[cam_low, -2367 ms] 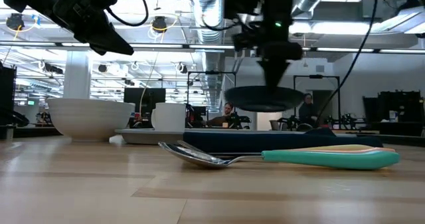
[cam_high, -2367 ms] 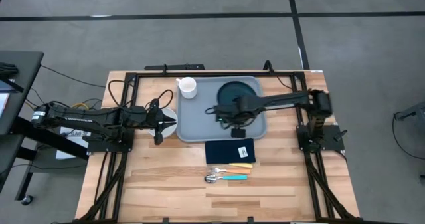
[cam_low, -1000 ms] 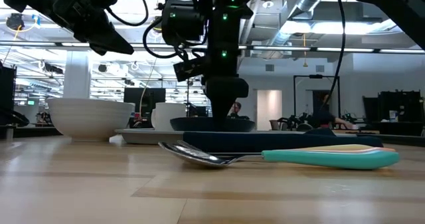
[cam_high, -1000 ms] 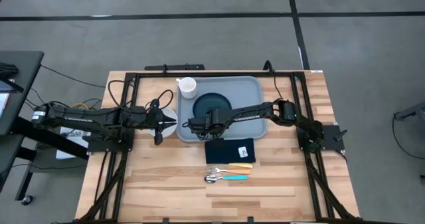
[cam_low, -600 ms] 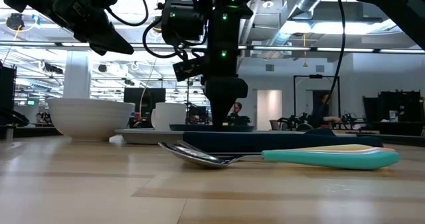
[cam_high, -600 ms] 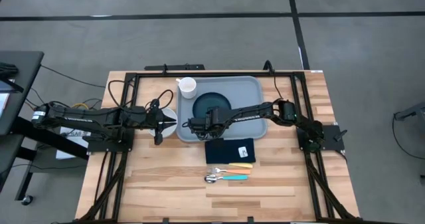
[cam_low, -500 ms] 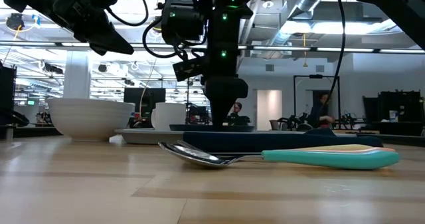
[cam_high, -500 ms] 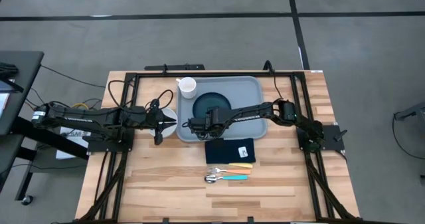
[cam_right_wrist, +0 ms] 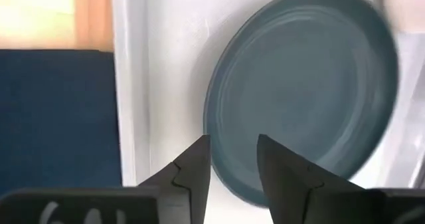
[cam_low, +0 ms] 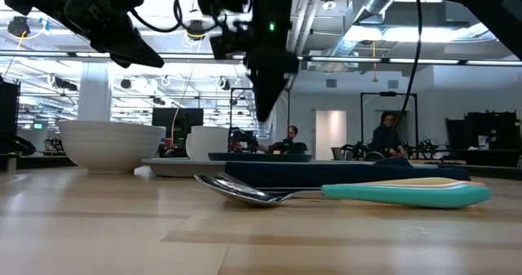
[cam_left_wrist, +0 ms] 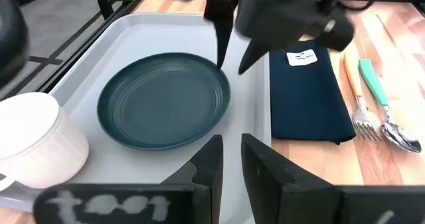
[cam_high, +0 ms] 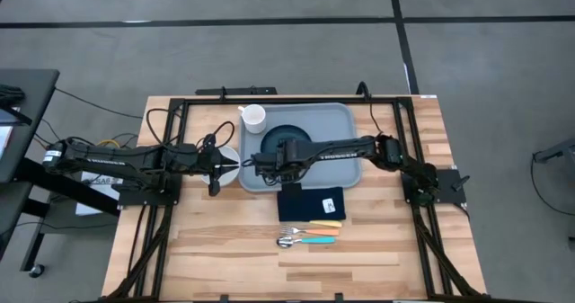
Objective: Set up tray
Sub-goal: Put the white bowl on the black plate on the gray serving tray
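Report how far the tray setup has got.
Done: the dark plate lies flat on the tray, and a white cup stands at its far left corner. In hand: the right tool is open just above the plate's rim, holding nothing. Left: the napkin, fork and spoon lie on the table, and the bowl sits beside the tray under the left tool.

Plate and cup on tray
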Robot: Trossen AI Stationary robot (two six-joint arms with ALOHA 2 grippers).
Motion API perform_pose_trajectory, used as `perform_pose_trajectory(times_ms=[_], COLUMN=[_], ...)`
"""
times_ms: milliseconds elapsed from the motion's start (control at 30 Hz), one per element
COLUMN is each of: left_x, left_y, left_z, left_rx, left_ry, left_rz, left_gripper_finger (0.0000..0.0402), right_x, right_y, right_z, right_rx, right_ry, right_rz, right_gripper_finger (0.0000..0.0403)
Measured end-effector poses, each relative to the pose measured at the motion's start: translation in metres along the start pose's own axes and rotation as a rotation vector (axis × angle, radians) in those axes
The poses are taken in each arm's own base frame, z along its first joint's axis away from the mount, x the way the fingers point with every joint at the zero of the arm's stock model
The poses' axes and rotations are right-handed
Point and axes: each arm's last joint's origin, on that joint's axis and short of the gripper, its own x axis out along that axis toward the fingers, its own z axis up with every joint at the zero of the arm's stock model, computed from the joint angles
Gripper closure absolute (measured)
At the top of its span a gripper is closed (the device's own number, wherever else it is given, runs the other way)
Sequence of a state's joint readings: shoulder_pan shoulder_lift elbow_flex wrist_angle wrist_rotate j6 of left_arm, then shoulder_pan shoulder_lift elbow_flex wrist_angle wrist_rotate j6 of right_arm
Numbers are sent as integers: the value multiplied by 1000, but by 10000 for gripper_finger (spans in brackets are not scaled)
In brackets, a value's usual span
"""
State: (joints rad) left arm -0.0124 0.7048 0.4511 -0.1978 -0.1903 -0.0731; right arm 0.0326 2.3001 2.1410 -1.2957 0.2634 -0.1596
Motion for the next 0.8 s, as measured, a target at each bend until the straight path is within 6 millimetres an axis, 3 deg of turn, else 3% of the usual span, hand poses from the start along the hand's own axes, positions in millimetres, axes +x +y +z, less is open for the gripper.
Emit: perform_pose_trajectory(times_ms=[300, 433, 667, 800], left_x=[0, -1, -4, -6], left_y=[-1, -1, -1, -6], left_z=[-6, -14, -26, -24], left_rx=[-6, 5, -9, -5], left_ry=[65, 154, 280, 294], left_rz=[-29, -71, -95, -187], left_gripper_finger=[357, 357, 357, 356], right_x=[-40, -61, -127, -146], right_y=[-7, -14, -23, -19], right_z=[-19, -31, -74, -107], right_rx=[43, 87, 203, 274], right_ry=[127, 88, -161, -365], right_rz=[17, 10, -13, -25], right_gripper_finger=[284, 284, 284, 284])
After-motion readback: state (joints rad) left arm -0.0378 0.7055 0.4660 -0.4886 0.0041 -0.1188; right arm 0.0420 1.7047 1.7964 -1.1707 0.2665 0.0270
